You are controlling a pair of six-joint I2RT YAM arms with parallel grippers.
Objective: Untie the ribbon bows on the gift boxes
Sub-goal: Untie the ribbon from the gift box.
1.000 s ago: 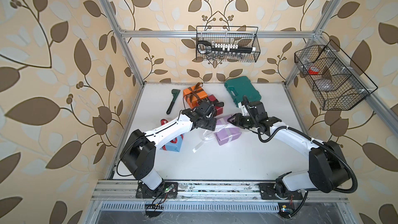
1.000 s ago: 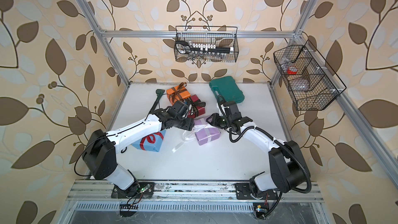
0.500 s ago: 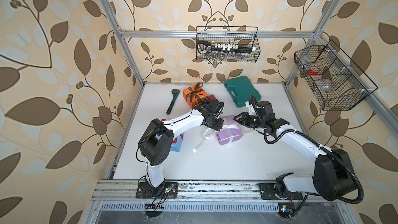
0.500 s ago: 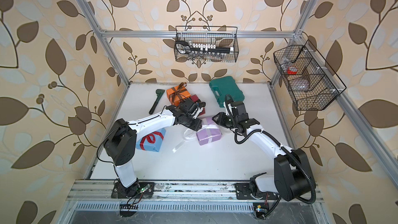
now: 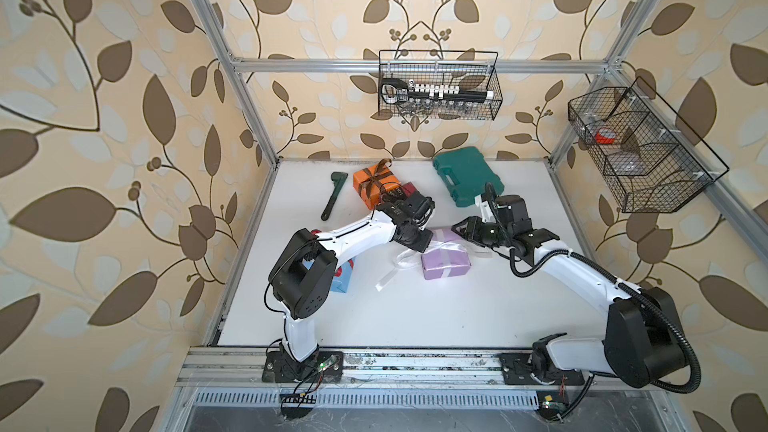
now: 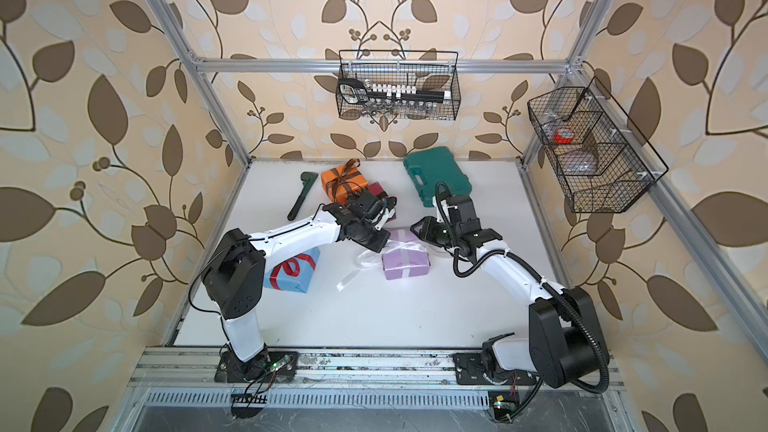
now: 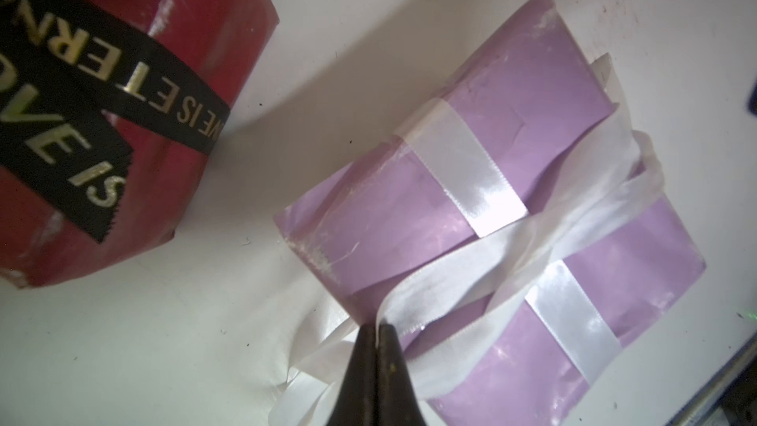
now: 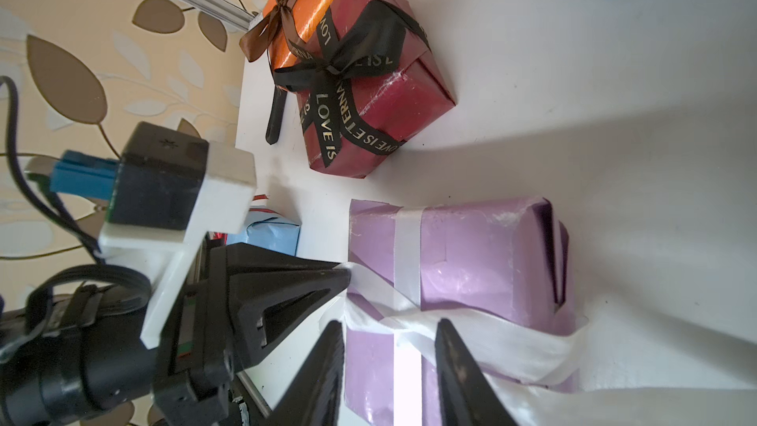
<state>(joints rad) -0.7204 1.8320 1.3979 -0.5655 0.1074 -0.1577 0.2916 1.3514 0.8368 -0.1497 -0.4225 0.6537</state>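
Our left end effector [image 7: 376, 327] has just snapped shut on a tail of the white ribbon [image 7: 491, 247], at the left side of the lilac box [image 7: 471, 137] in the middle of the table [image 5: 415, 317]. We judge a pull could now loosen that bow. Our right end effector [image 8: 387, 327] stands part open, jaws either side of the ribbon, gripping nothing. The left wrist view shows the pinch. Both top views hide it behind the arm, but show the light blue box [image 6: 307, 280] with its red ribbon [image 6: 291, 270] at near left.
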